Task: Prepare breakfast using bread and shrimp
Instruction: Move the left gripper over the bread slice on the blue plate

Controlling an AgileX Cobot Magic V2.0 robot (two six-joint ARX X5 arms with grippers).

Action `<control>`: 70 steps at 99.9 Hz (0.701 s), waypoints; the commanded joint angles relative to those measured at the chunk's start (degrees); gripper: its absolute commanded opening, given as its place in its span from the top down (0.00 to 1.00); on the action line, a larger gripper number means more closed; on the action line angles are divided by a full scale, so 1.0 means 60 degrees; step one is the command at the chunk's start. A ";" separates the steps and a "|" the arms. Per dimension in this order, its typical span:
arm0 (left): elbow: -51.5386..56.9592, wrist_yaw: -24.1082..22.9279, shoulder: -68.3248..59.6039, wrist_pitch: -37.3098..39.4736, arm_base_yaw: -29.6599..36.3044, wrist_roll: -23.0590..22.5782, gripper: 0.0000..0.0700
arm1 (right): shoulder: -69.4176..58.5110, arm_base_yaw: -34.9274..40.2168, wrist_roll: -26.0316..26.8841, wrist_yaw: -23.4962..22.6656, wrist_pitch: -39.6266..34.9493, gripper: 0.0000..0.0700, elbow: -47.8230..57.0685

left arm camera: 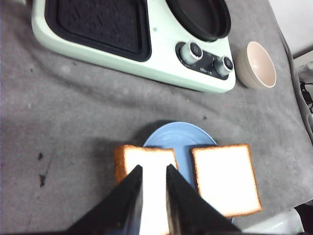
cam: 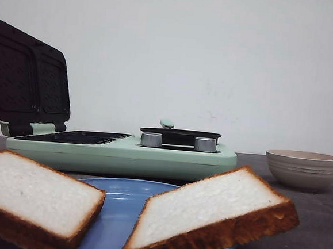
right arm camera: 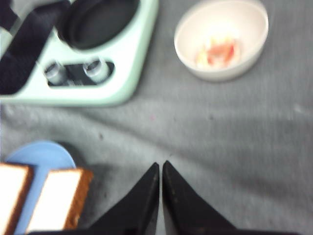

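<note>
Two slices of white bread lie on a blue plate at the front, one on the left and one on the right, both jutting over the rim. In the left wrist view my left gripper is open above the left slice, with the right slice beside it. The shrimp shows as reddish-orange pieces inside a beige bowl. My right gripper is shut and empty over the grey cloth, between the plate and the bowl. Neither gripper appears in the front view.
A mint-green sandwich maker stands behind the plate. Its lid is raised at the left and a small black pan sits on its right half behind two knobs. The bowl stands to its right. Grey cloth covers the table.
</note>
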State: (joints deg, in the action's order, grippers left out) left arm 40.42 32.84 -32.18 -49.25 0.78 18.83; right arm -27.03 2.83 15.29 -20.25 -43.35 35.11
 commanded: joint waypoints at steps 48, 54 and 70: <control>0.0098 0.0477 0.0047 -0.0772 0.0036 -0.0142 0.86 | 0.0029 0.0007 0.0069 -0.0882 -0.0408 0.99 0.0095; 0.0098 0.0535 -0.0029 -0.0889 0.0084 -0.0193 0.75 | 0.0029 0.0007 0.0080 -0.0882 -0.0404 0.94 0.0095; 0.0098 0.0543 -0.0215 -0.1089 0.0226 -0.0342 0.64 | 0.0029 0.0007 0.0142 -0.1118 -0.0412 0.66 0.0095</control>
State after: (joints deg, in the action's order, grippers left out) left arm 40.42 35.88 -32.99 -55.81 1.80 18.09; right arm -26.65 2.83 15.35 -26.24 -46.30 35.11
